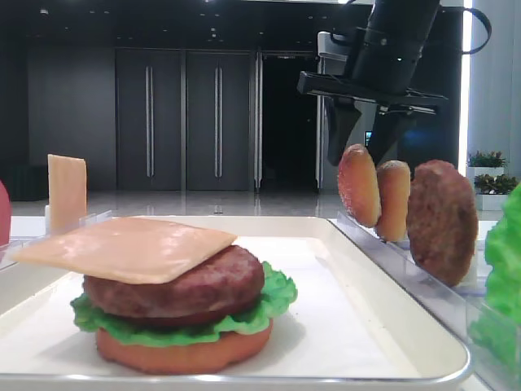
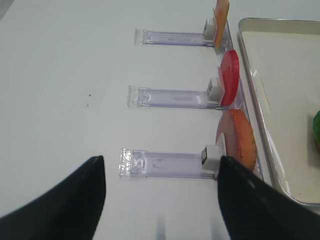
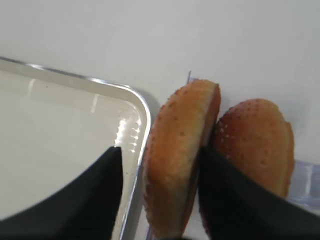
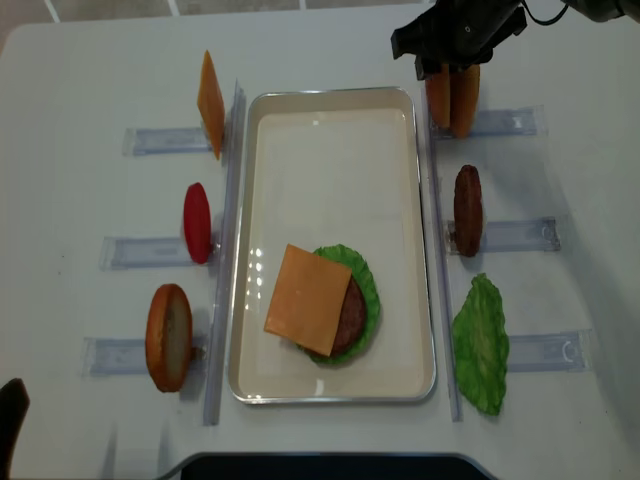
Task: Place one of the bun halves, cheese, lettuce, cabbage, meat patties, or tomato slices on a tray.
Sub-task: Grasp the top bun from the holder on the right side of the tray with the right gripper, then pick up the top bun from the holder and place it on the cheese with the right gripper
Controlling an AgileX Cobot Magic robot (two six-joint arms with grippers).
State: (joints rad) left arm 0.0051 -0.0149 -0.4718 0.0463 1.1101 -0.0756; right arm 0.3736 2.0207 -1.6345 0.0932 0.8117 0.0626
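While the stack on the tray (image 4: 420, 250) already runs from a flat reddish bottom bun (image 1: 183, 352) through lettuce (image 1: 273, 305) and a meat patty (image 1: 175, 287) to a cheese slice (image 1: 130, 246), it lacks a top, and I judge that the speckled bun half (image 3: 175, 155) is the piece now being fetched. It stands on edge in a clear holder just right of the tray's far right corner, with a second speckled bun (image 3: 257, 142) upright directly beside it on the right. The right gripper (image 3: 157, 187) straddles the nearer bun, one dark finger on each face; the right-hand finger seems to touch it, the left-hand one has a gap, so the jaws look partly closed, not yet a firm hold. Lifting and placing remain. The bun is golden-brown, domed, dotted with pale seeds, its edge rounded. The left gripper (image 2: 160, 200) hangs wide and empty off to the near left of the left-side holders.
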